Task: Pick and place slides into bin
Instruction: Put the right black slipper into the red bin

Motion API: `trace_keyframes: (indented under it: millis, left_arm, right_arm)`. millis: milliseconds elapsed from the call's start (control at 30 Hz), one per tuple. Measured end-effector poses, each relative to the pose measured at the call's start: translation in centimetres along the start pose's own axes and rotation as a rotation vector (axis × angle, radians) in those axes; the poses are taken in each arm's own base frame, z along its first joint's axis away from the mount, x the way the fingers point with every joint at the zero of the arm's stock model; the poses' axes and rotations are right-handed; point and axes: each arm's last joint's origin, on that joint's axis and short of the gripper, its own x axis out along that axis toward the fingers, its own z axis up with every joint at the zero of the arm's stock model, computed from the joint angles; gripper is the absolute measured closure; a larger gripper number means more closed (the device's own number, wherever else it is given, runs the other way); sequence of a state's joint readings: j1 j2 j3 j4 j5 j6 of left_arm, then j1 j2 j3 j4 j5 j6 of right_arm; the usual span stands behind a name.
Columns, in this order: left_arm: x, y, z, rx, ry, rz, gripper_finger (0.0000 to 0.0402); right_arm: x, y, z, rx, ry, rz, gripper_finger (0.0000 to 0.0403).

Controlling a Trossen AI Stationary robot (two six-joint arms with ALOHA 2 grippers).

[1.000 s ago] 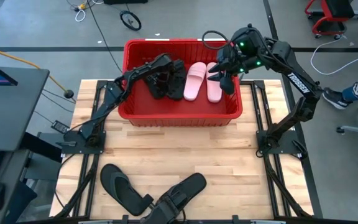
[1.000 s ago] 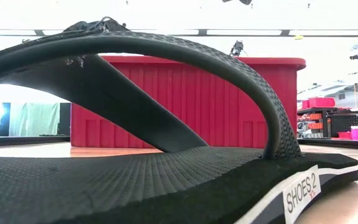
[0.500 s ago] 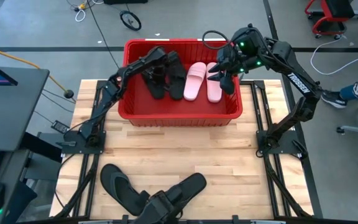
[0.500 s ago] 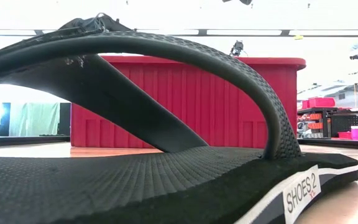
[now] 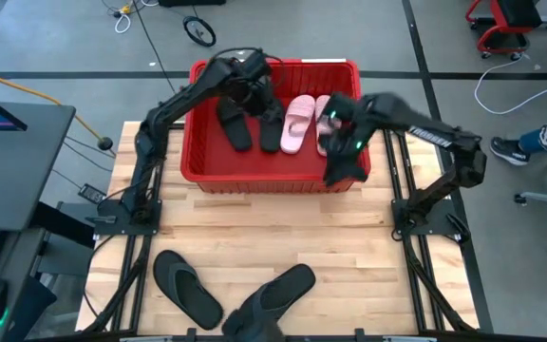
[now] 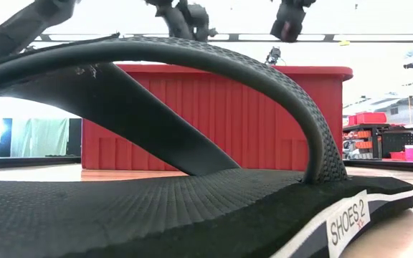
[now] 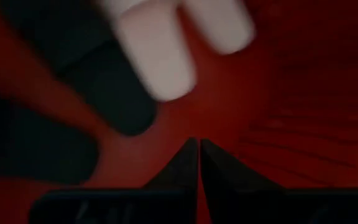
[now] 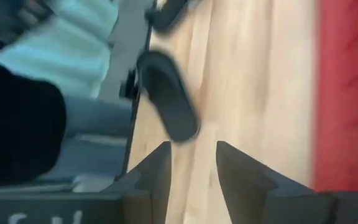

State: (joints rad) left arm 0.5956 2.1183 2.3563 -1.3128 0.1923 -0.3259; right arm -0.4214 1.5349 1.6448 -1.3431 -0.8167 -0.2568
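The red bin (image 5: 254,182) stands at the table's far middle. On its floor lie two black slides (image 5: 235,125) and two pale pink slides (image 5: 297,123), the right pink one partly under my right arm. Two black flip-flops (image 5: 186,287) (image 5: 283,285) lie flat on the wood near the front edge. My left gripper (image 5: 260,90) hangs shut and holding nothing above the bin's far left part, over the black slides (image 7: 110,93). My right gripper (image 5: 338,173) is open over the bin's near right corner, pointing at a flip-flop (image 8: 166,93).
One flip-flop (image 6: 192,208) fills the low view just in front of that camera, with the bin's wall (image 6: 264,122) behind it. Bare wood (image 5: 273,228) lies between the bin and the flip-flops. Arm stands sit at the table's left and right edges.
My left gripper has risen out of the bin and tipped up, staying shut; the black slides lie on the bin's floor. My right gripper has swung from the bin's far right corner down toward the near edge and turned, now over the bin's near right corner.
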Motion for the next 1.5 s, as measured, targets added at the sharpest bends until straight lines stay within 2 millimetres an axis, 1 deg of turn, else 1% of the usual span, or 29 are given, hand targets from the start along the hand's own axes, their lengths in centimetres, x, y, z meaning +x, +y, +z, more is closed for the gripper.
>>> trace_keyframes:
  millis: [67,133,233,333,367,400,500,567,600,633,700,800,900,1033,1233,1433,1500]
  left_arm:
    - [-1.7,-1.4,-0.3,0.062,-0.062,-0.038,0.0376]
    - [-3.3,-2.7,-0.8,0.117,-0.113,-0.067,0.0368]
    - [-6.0,-4.3,-1.8,0.162,-0.180,-0.108,0.0352]
    - [-8.3,-5.7,-2.9,0.203,-0.218,-0.142,0.0336]
    - [-8.8,-6.1,-3.3,0.223,-0.227,-0.152,0.0332]
    - [-9.3,-6.4,-3.7,0.242,-0.231,-0.158,0.0328]
    - [-10.4,-7.6,-4.8,0.274,-0.237,-0.184,0.0318]
    - [-10.8,-8.6,-5.5,0.304,-0.233,-0.205,0.0314]
    - [-11.0,-8.9,-5.9,0.316,-0.226,-0.208,0.0312]
    - [-10.9,-9.2,-6.2,0.330,-0.211,-0.210,0.0311]
    - [-10.9,-10.0,-6.7,0.352,-0.209,-0.227,0.0310]
    - [-10.9,-10.9,-7.3,0.370,-0.199,-0.240,0.0313]
    - [-10.8,-11.6,-7.8,0.381,-0.192,-0.251,0.0316]
    - [-10.9,-12.5,-8.1,0.394,-0.208,-0.278,0.0319]
    - [-11.1,-13.6,-8.2,0.336,-0.240,-0.326,0.0313]
    - [-11.2,-14.4,-8.4,0.348,-0.268,-0.362,0.0322]
    - [-11.2,-14.6,-8.5,0.345,-0.273,-0.370,0.0328]
  right_arm:
    - [2.8,-0.8,-1.1,0.043,0.075,0.038,0.0278]
    - [5.7,-1.1,-2.4,0.086,0.155,0.102,0.0284]
    - [9.8,-0.2,-4.1,0.076,0.229,0.159,0.0289]
    - [14.1,1.1,-5.6,-0.033,0.317,0.136,0.0286]
    - [15.7,1.5,-5.8,-0.109,0.312,0.095,0.0283]
    - [16.8,2.4,-5.9,-0.183,0.302,0.068,0.0280]
    - [18.8,5.7,-5.6,-0.385,0.199,-0.042,0.0270]
    - [19.8,7.0,-5.9,-0.454,0.194,-0.212,0.0265]
    - [20.1,7.6,-6.1,-0.475,0.191,-0.292,0.0264]
    - [20.0,8.3,-5.8,-0.488,0.162,-0.341,0.0264]
    - [19.7,9.7,-4.9,-0.488,0.074,-0.352,0.0263]
    - [20.2,10.7,-5.3,-0.457,0.044,-0.367,0.0263]
    - [20.6,11.4,-5.7,-0.498,0.017,-0.436,0.0263]
    - [21.4,12.3,-6.2,-0.537,0.017,-0.412,0.0263]
    - [23.7,13.0,-7.1,-0.572,0.057,-0.364,0.0263]
    - [25.8,12.6,-6.8,-0.600,0.046,-0.329,0.0263]
    - [26.7,12.1,-6.8,-0.625,0.066,-0.310,0.0263]
